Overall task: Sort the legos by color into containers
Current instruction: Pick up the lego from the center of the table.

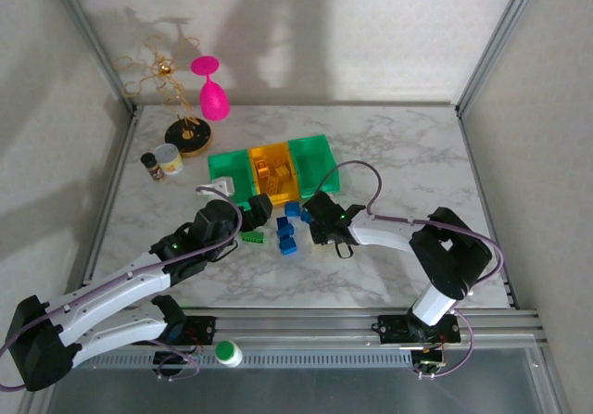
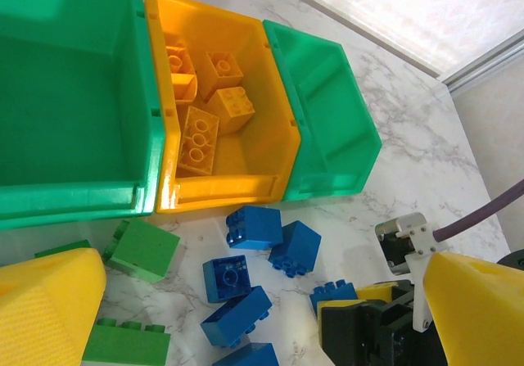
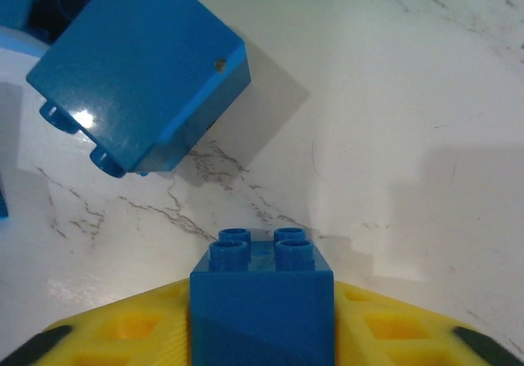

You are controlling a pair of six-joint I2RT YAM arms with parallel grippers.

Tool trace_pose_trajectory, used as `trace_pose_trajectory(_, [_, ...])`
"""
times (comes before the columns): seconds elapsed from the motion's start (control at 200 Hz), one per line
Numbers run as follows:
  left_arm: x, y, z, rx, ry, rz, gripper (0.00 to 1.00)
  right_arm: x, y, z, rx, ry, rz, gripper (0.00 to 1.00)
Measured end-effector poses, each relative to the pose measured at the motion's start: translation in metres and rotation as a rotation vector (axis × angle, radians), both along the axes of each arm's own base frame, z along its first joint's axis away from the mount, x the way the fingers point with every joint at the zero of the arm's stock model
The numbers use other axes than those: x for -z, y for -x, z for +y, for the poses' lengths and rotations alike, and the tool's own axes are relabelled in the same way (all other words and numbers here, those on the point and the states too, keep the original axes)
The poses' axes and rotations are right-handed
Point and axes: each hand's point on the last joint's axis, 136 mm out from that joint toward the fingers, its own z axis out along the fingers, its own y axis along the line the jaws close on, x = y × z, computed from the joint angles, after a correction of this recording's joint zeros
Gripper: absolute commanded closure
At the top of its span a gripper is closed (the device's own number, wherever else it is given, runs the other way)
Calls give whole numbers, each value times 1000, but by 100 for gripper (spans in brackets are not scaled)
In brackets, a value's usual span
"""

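Three open rectangular plastic bins stood touching in a row at mid-table: a green bin (image 1: 227,169) on the left, a yellow-orange bin (image 1: 274,194) in the middle and a second green bin (image 1: 317,159) on the right. At least four yellow-orange studded bricks (image 2: 198,139) lay in the middle one. On the white marble table (image 1: 408,155) just in front, the left wrist view showed six blue studded bricks (image 2: 254,225), counting the one at the right gripper, and three green studded bricks (image 2: 144,250), one half hidden behind a finger. The left gripper (image 1: 255,208) hung over them, its two yellow fingers (image 2: 49,313) spread wide. The right gripper (image 3: 262,333) pinched one small blue four-stud brick (image 3: 262,296) between its yellow fingers, low over the table, near another blue brick (image 3: 143,71) that lay tilted.
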Motion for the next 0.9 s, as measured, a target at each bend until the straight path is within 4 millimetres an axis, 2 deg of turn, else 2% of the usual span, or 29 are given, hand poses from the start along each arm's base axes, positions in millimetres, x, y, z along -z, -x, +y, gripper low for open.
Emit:
trace_pose_trajectory(0.115, [0,0,0,0,0,0,0,-2,-1,1,-3,-2,-4,72])
trace_pose_trajectory(0.245, [0,0,0,-2,-1,-1,0,-7,-4,4,-1,-11,-10,72])
trace_pose_trajectory(0.405, [-4,-2,2,-12,-9,-13,0,-30,-12,11,4,-32,-41,70])
trace_pose_trajectory(0.586, [-21,-6,4,-27,-17,-50,0,-69,-35,24,26,-88,-112,70])
trace_pose_trajectory(0.721, [-38,-10,4,-32,-18,-85,0,-94,-62,22,78,-124,-162,69])
trace_pose_trajectory(0.816, [-46,-13,7,-40,-20,-101,0,-105,-83,19,114,-135,-193,69])
trace_pose_trajectory(0.901, [-49,-17,11,-53,-23,-106,0,-105,-101,19,132,-131,-205,69])
